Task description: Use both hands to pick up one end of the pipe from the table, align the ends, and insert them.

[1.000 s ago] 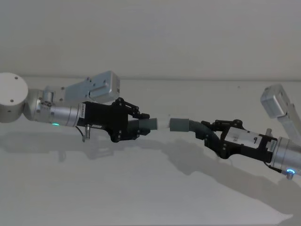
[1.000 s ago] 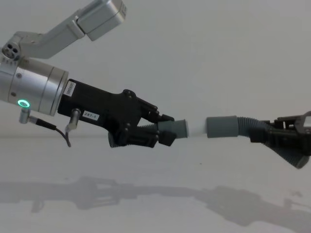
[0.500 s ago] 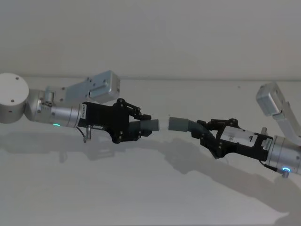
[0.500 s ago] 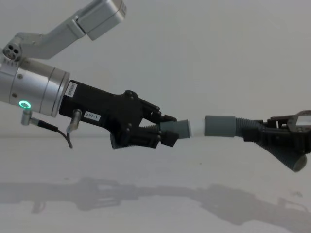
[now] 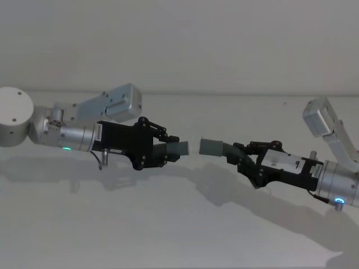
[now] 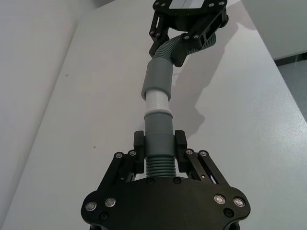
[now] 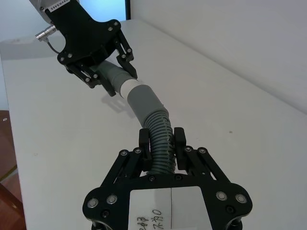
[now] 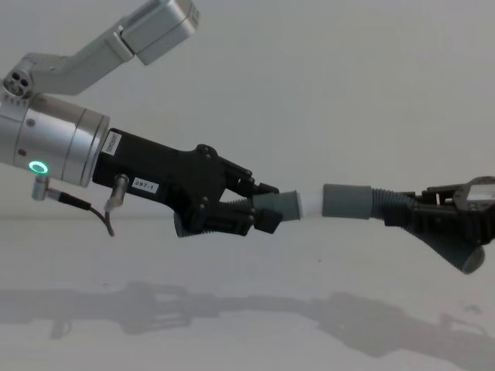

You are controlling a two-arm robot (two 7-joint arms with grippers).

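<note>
Both pipe pieces are held in the air above the table, end to end. My left gripper is shut on the smooth grey collar of the left pipe, whose white tip points right. My right gripper is shut on the ribbed curve of the right pipe. The right pipe's wide grey collar meets the white tip, and the two look roughly in line. In the left wrist view the white tip enters the collar. In the right wrist view the collar covers part of the tip.
A pale upright wall stands behind the table. The arms' shadows fall on the white table surface below the pipes. The silver left arm with its green ring comes in from the left.
My right gripper has moved left with its pipe, bringing the collar closer over the white tip. The left gripper has barely moved.
</note>
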